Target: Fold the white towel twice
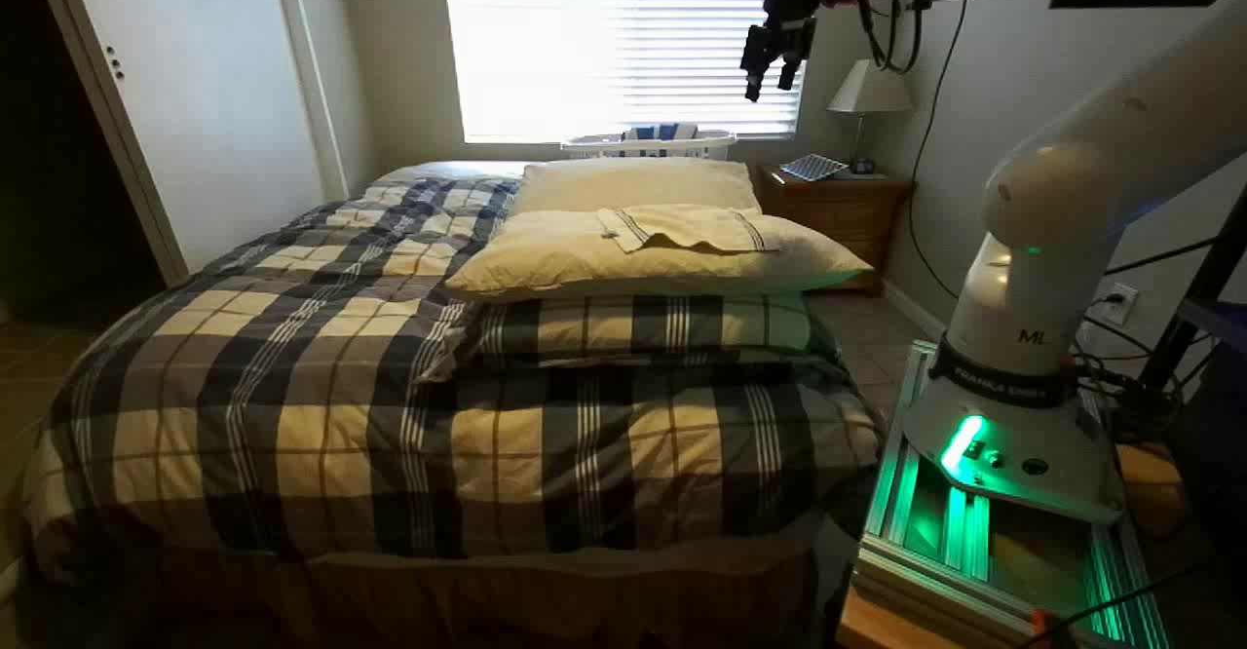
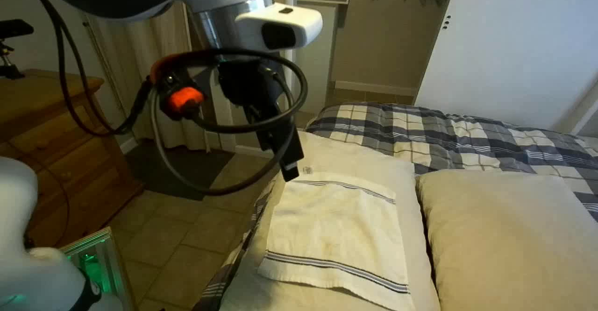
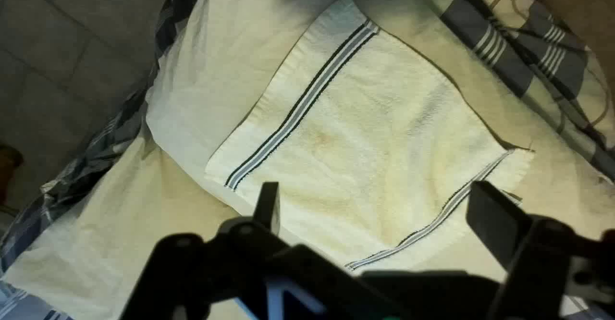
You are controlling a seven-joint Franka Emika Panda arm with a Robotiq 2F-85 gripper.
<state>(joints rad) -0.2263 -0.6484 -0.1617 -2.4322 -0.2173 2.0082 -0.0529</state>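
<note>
The white towel (image 1: 697, 227) is a thin cream cloth with dark stripe bands near two opposite edges. It lies spread out, slightly rumpled, on a cream pillow (image 1: 546, 254) on the bed. In an exterior view the towel (image 2: 334, 227) shows whole except near its far left corner, where the gripper overlaps it. My gripper (image 1: 768, 84) hangs in the air well above the towel. In the wrist view the gripper (image 3: 375, 190) has its fingers wide apart with nothing between them, and the towel (image 3: 365, 113) lies below. The fingers hide part of its lower edge.
A second cream pillow (image 2: 504, 236) lies beside the towel's pillow. A plaid blanket (image 1: 321, 376) covers the bed. A laundry basket (image 1: 648, 145) stands behind the pillows. A nightstand (image 1: 848, 210) with a lamp (image 1: 869, 89) stands near the wall. Cables loop around the arm's wrist.
</note>
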